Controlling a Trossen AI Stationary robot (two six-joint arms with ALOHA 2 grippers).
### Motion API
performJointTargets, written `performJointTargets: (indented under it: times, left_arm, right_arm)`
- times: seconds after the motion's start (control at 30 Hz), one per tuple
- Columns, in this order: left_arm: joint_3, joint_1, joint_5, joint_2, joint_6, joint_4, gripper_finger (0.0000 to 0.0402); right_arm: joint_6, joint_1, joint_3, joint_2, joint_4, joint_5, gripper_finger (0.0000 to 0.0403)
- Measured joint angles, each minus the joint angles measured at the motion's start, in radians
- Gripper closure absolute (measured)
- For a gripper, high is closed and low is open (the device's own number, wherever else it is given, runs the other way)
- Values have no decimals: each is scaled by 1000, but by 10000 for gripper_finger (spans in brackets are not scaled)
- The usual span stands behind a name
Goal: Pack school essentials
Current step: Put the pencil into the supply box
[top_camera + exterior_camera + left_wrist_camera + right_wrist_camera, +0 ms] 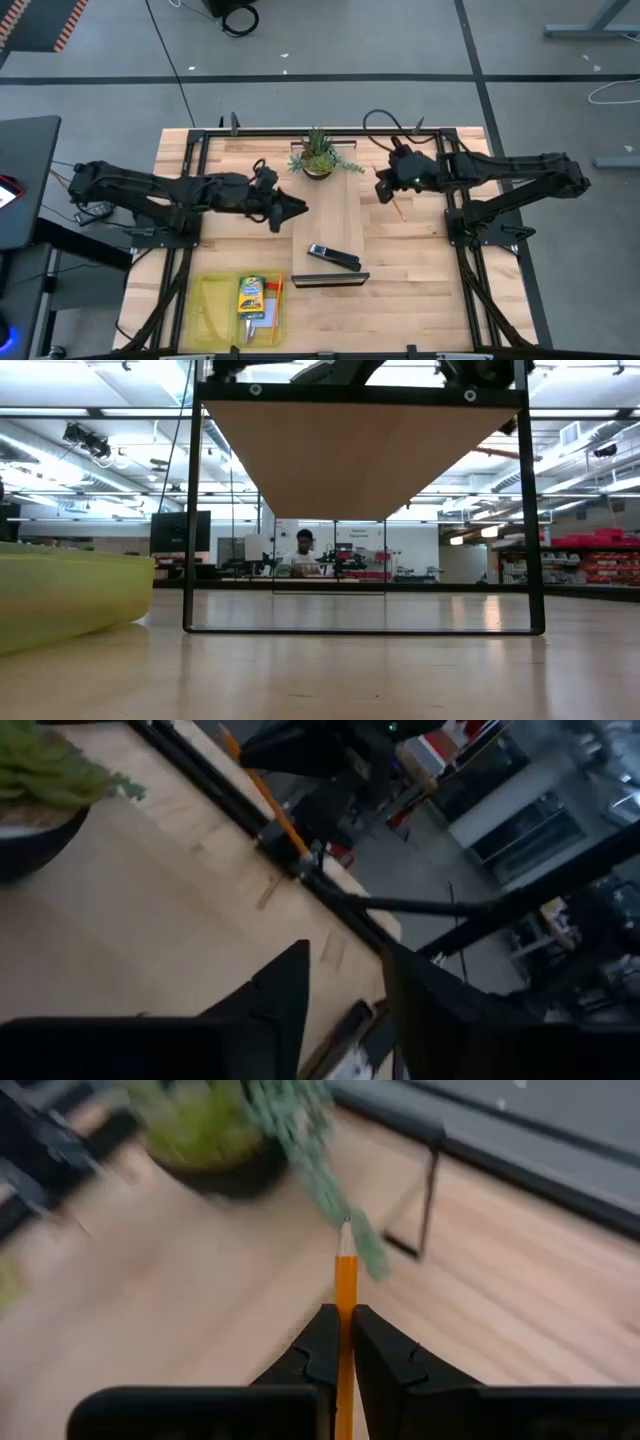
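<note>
Gripping orange pencil (346,1295), sharpened tip fwd: right hand (345,1342).

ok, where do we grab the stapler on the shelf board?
Mid-body, from straight above. The stapler lies flat on the raised board, long and narrow, so close across its width. The left end effector is open and nearer; the right end effector holds a pencil.

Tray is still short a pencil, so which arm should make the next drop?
Probably the right. The right gripper is shut on the orange pencil, near the potted plant. The left gripper is open and holds nothing, though it is nearer the yellow tray.
</note>
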Motion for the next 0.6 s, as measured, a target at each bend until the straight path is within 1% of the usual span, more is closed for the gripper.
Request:
performJointTargets:
  times: [0.1, 0.2, 0.3, 0.47, 0.6]
  left_arm:
    - [0, 23, 9, 40, 9, 106, 247]
    - [0, 47, 9, 97, 12, 221, 236]
    - [0, 68, 9, 156, 12, 324, 235]
    - [0, 91, 9, 242, 1, 445, 240]
    - [1, 101, 9, 292, -1, 539, 237]
  right_arm:
    - [-22, 1, 24, 0, 56, 15, 372]
    - [-24, 1, 27, 0, 131, 13, 372]
    - [-24, 1, 27, 0, 216, -6, 372]
    - [-24, 3, 27, 0, 337, -14, 372]
    - [-19, 3, 27, 0, 435, -14, 372]
